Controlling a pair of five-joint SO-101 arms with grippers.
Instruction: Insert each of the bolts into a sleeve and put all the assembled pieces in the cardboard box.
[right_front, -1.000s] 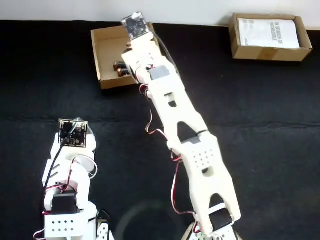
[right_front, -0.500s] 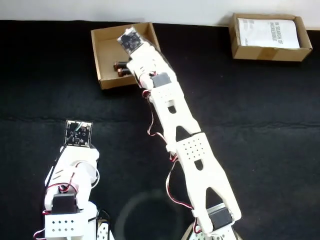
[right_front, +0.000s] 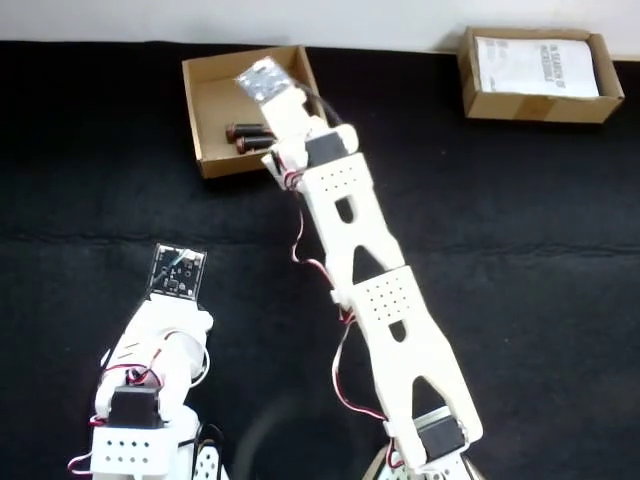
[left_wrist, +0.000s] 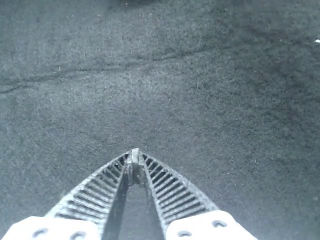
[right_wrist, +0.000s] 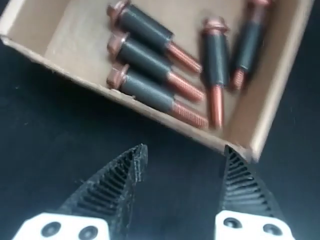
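Observation:
The cardboard box (right_front: 212, 95) lies at the back left of the black cloth, with dark-sleeved copper bolts (right_front: 250, 138) inside. In the right wrist view, several assembled bolts (right_wrist: 150, 92) rest on the box floor (right_wrist: 70, 35). My right gripper (right_wrist: 185, 151) is open, with nothing between its fingers, just outside the box's near wall above the cloth. The right arm (right_front: 345, 200) stretches from the front of the table to the box. My left gripper (left_wrist: 134, 159) is shut over bare cloth and holds nothing. The left arm (right_front: 160, 340) is at the front left.
A second cardboard box (right_front: 538, 72) holding a printed sheet sits at the back right. Black cloth (right_front: 520, 260) covers the table, with a crease running across its middle. A pale wall runs along the far edge.
The right arm's wrist has drawn back from over the box toward its near wall, uncovering the bolts. The left arm has swung a little to the right.

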